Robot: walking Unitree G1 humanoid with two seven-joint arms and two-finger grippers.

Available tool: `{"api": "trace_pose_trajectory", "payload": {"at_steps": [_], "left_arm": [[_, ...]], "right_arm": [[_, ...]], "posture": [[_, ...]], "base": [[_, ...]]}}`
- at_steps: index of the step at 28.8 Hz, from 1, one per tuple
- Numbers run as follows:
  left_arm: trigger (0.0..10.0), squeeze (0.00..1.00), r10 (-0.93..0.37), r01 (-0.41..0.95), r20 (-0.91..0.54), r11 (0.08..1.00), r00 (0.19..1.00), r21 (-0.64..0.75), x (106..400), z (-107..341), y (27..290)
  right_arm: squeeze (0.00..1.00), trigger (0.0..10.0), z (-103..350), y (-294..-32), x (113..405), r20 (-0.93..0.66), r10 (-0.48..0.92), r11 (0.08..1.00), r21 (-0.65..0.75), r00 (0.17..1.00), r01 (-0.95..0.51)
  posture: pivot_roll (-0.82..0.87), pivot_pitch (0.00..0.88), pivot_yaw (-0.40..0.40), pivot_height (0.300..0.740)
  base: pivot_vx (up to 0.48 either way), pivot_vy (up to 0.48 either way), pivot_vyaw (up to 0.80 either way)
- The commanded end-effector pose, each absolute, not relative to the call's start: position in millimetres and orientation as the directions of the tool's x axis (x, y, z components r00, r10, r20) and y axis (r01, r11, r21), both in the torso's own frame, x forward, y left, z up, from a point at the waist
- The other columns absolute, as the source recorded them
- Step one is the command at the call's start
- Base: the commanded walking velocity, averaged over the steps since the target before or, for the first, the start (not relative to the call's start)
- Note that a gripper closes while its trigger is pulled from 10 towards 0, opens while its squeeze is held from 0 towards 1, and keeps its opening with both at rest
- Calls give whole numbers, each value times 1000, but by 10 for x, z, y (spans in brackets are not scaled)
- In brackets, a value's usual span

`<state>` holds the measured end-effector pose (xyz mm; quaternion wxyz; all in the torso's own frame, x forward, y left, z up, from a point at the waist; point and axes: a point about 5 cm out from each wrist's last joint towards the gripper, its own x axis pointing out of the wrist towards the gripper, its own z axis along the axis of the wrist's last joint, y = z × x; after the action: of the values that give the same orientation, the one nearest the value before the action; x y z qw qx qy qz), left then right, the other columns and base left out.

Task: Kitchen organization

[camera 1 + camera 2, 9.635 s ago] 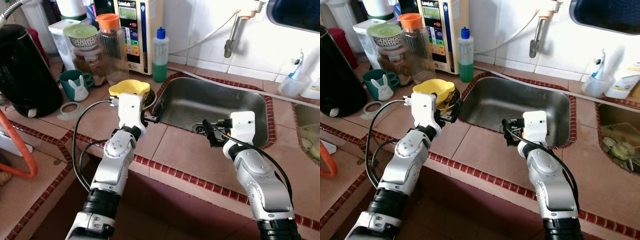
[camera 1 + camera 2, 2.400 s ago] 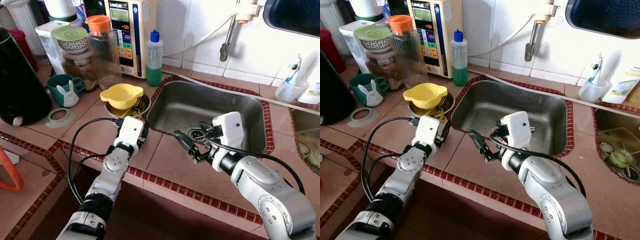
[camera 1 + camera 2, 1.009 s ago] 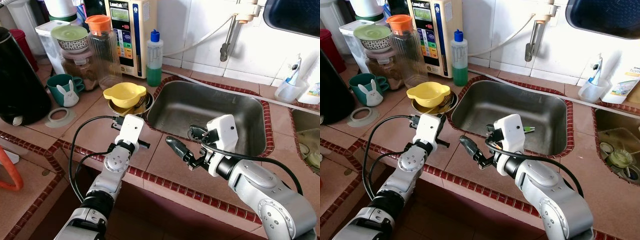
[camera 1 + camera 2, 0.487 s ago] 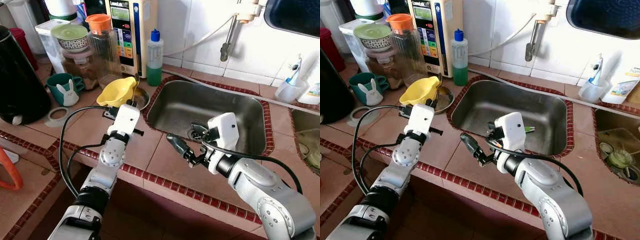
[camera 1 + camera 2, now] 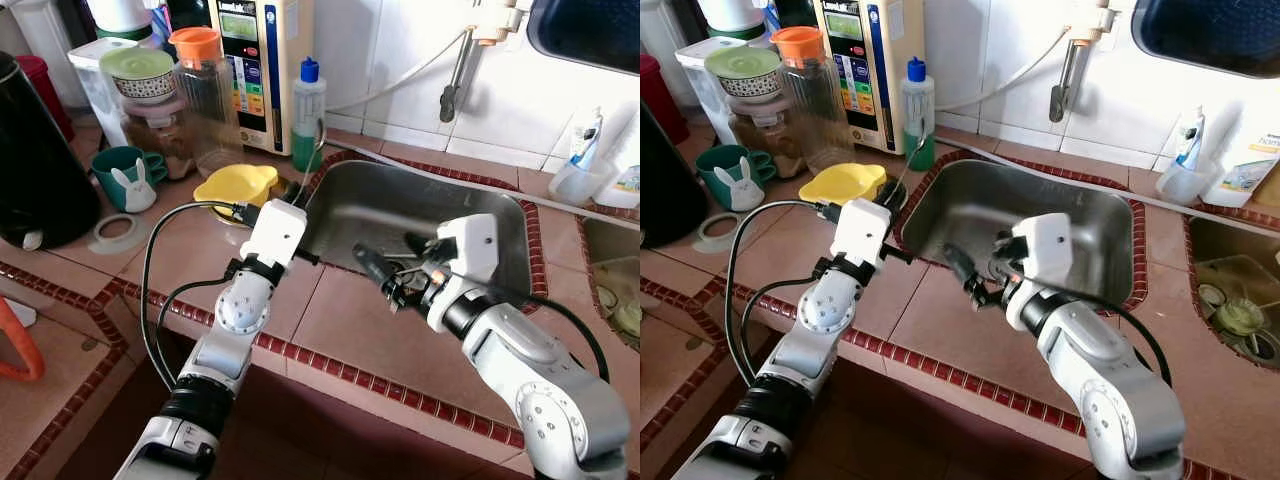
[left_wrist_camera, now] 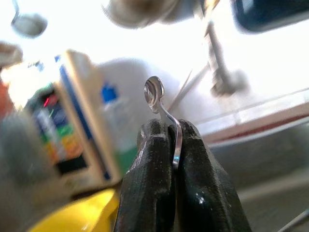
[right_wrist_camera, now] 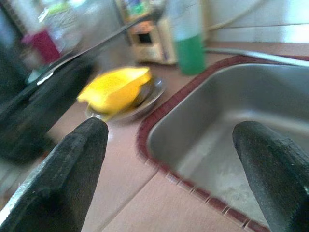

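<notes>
The left end effector has its two black fingers pressed together on the thin handle of a metal spoon, which stands up between the fingertips with its small rounded end topmost. In the head view the spoon's slim shaft rises from the white wrist housing, over the left rim of the steel sink, in front of the green dish soap bottle. Just beside that hand, on the tiled tabletop, sits a yellow bowl resting in a shallow metal dish.

The right end effector hangs over the near edge of the sink with its fingers spread wide apart and nothing between them, pointing toward the yellow bowl.

Farther back along the wall stand a water purifier, an orange-lidded clear pitcher, a teal rabbit mug and a black kettle. A faucet hangs above the sink.
</notes>
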<state>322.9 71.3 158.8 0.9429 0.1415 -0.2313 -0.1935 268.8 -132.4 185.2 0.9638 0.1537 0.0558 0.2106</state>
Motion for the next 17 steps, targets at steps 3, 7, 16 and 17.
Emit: {"api": "trace_pose_trajectory", "payload": {"at_steps": [3,7,16,17], "left_arm": [[0,0,-512,334,452,845,731,417,3136,1721,618],[0,0,-587,390,471,801,658,454,3052,1756,545],[0,0,-779,598,414,627,472,499,2807,1650,290],[0,0,-779,598,414,627,472,499,2807,1650,290]], "right_arm": [[0,10000,1920,-1483,2772,4,339,833,465,941,-302],[0,10000,1950,-1604,2842,39,272,759,605,962,-239],[0,10000,2106,-1573,2902,141,305,554,778,942,-296],[0,10000,2106,-1573,2902,141,305,554,778,942,-296]], "posture": [[-30,0,-12,740],[-28,0,-11,740],[-30,0,-9,740],[-30,0,-9,740]], "base": [[0,0,0],[0,0,0],[0,0,0],[0,0,0]]}}
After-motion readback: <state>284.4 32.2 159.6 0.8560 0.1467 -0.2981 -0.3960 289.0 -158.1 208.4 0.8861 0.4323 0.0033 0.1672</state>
